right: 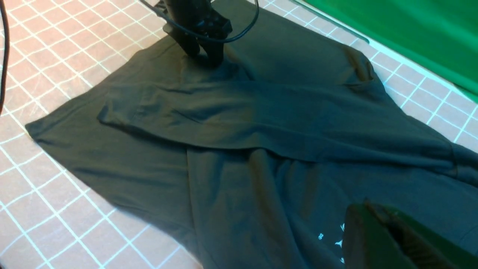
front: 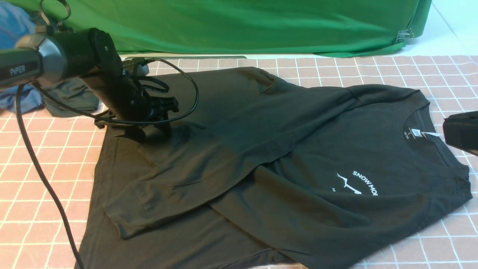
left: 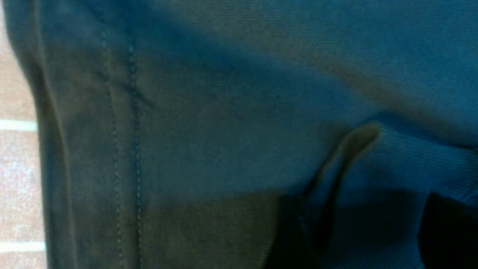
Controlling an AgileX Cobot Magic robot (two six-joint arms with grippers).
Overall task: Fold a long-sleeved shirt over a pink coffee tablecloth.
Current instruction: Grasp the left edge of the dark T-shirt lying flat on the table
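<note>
Black long-sleeved shirt [front: 298, 149] lies spread, chest print up, on the pink checked tablecloth [front: 44, 160] that covers the surface. The collar points to the robot's right, and one sleeve is folded diagonally across the body. Left tool [front: 148, 134] rests on the shirt near its hem, jaws apart astride a raised fold; whether they pinch it cannot be told. Right tool [right: 364, 218] is clenched, holding nothing, raised to the right of the collar. A green cloth [front: 242, 26] is draped along the far edge; a blue garment [front: 16, 101] lies far left.
</note>
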